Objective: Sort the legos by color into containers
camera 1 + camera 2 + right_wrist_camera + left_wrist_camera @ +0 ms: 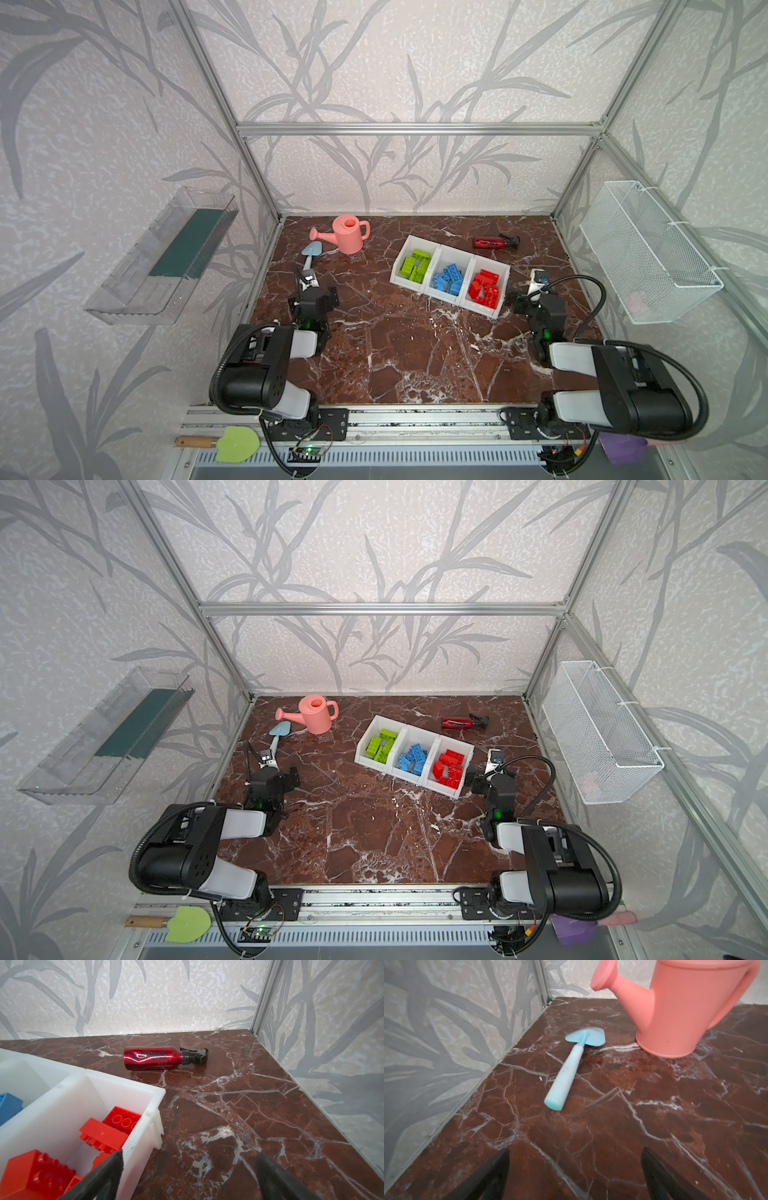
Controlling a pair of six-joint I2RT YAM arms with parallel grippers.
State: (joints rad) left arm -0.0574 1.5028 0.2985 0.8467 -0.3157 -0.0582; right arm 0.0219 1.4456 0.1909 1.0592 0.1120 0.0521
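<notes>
In both top views three joined white containers stand in a slanted row at the table's middle right. Lime green legos fill the left one, blue legos the middle one, red legos the right one. My right gripper hovers low beside the red bin's outer wall, open, with bare table between its fingers. My left gripper is open over bare table at the left, far from the bins.
A pink watering can and a light blue trowel lie ahead of the left gripper. A dark red spray bottle lies behind the bins. Wire basket on the right wall, clear tray on the left wall.
</notes>
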